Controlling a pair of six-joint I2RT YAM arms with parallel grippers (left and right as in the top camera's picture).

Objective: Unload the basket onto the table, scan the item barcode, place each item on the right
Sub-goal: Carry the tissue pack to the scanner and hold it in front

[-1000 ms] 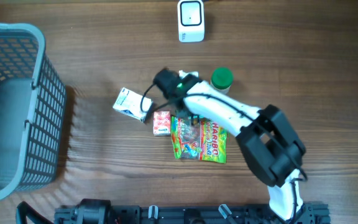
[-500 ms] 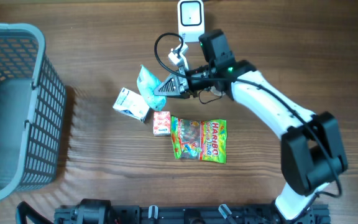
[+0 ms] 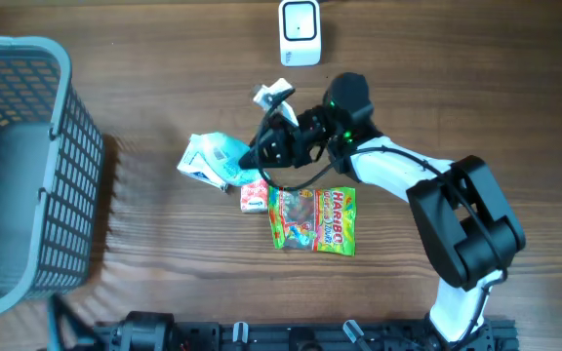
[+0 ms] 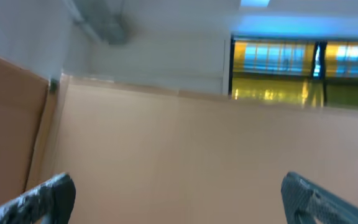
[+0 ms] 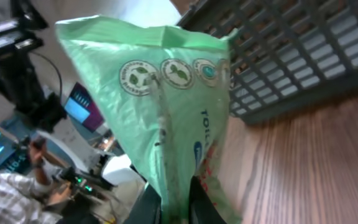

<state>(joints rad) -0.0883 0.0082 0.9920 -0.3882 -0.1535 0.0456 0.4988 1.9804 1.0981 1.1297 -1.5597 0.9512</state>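
My right gripper (image 3: 254, 154) is shut on a pale green plastic packet (image 3: 224, 154) and holds it off the table, left of the arm and over a white and blue carton (image 3: 195, 161). In the right wrist view the packet (image 5: 166, 106) stands up between the two fingers of the gripper (image 5: 174, 202), printed face toward the camera. I see no barcode on this face. The white scanner (image 3: 300, 32) stands at the table's far edge, apart from the packet. My left gripper (image 4: 179, 208) is open, holds nothing and points at a beige wall.
A grey mesh basket (image 3: 37, 127) fills the left side and shows behind the packet in the right wrist view (image 5: 303, 56). A Haribo bag (image 3: 318, 219) and a small pink box (image 3: 253, 193) lie below the right arm on the wooden table (image 3: 476, 107).
My right gripper has lifted the green packet from the table, raised it near the scanner, then swung it down and left over the white and blue carton.
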